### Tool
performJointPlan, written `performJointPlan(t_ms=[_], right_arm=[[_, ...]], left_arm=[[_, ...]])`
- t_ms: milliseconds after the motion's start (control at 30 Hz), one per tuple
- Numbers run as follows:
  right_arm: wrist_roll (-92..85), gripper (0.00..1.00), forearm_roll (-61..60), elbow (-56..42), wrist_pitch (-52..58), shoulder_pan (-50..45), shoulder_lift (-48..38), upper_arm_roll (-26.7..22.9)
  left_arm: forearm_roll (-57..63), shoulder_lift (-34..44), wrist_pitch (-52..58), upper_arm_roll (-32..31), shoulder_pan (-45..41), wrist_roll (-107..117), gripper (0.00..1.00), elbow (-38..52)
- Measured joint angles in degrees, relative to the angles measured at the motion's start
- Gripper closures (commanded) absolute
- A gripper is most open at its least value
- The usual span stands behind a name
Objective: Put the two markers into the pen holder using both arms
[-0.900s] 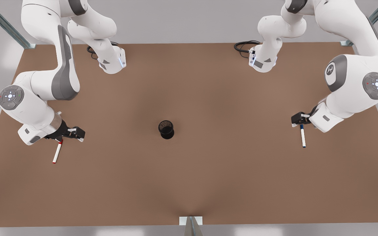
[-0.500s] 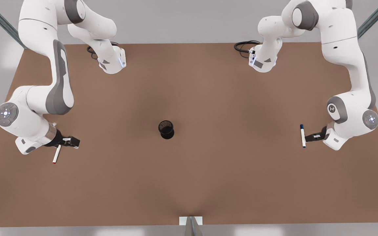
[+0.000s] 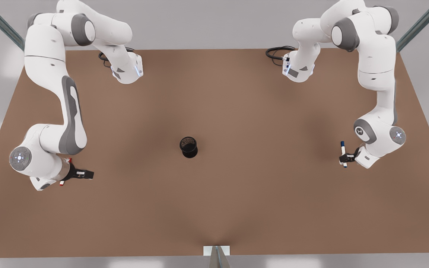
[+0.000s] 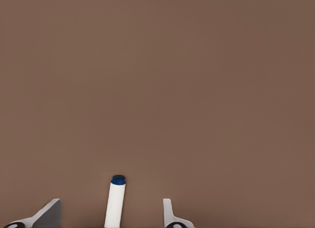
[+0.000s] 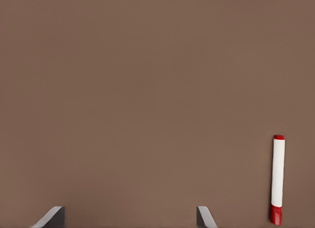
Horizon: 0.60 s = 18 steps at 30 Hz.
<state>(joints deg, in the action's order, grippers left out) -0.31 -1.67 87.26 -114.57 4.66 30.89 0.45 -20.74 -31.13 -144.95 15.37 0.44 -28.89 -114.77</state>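
At the front view's left, about eight o'clock from the pen holder (image 3: pixel 188 146), the right gripper (image 3: pixel 84 174) hides most of the red marker (image 3: pixel 62 182). Its fingers (image 5: pixel 204 217) are spread, and the marker lies flat outside them, untouched. The holder stands upright at the table's (image 3: pixel 214 208) centre. At three o'clock, the left gripper (image 3: pixel 344 159) straddles the blue marker (image 3: pixel 343 148), fingers (image 4: pixel 170 215) apart with gaps either side; the marker's lower length is cut off.

- black mesh cylindrical pen holder (image 3: pixel 188 146) upright mid brown tabletop (image 3: pixel 214 208)
- left gripper (image 3: pixel 343 159) at blue-capped white marker (image 3: pixel 343 150), front view's right
- right gripper (image 3: pixel 84 174) beside red-tipped white marker (image 3: pixel 62 182), front view's left
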Motion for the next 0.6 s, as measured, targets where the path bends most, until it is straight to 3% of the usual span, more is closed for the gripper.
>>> performJointPlan(t_ms=[167, 267, 300, 367, 433, 600], right_arm=[[-1.6, 0.0, 0.0, 0.0, -2.3, 1.3, 2.2, 0.1], [-2.5, 0.0, 0.0, -0.1, -3.0, 1.4, 2.3, 0.1], [-2.8, 0.0, 0.0, -0.1, -3.3, 1.4, 2.6, 0.1], [-3.4, 0.0, 0.1, -0.2, -4.4, 1.6, 4.8, 0.0], [-4.1, 0.0, 0.5, -0.2, -5.6, 2.8, 7.4, -0.2], [-5.4, 0.0, 2.6, -0.1, -7.4, 4.3, 9.9, -0.3]], left_arm=[[-2.6, -1.8, -1.6, 0.0, 0.0, -3.7, 0.0, 0.1], [-3.5, -2.5, -2.5, 0.0, 0.0, -5.5, 0.18, 0.1], [-3.7, -2.5, -2.7, 0.0, 0.0, -6.0, 0.33, 0.1], [-4.1, -2.6, -3.1, 0.0, 0.0, -7.0, 0.36, 0.1], [-4.3, -2.6, -3.3, 0.0, 0.0, -7.9, 0.46, 0.0], [-4.5, -2.8, -3.7, 0.0, -0.2, -9.8, 0.49, 0.0]])
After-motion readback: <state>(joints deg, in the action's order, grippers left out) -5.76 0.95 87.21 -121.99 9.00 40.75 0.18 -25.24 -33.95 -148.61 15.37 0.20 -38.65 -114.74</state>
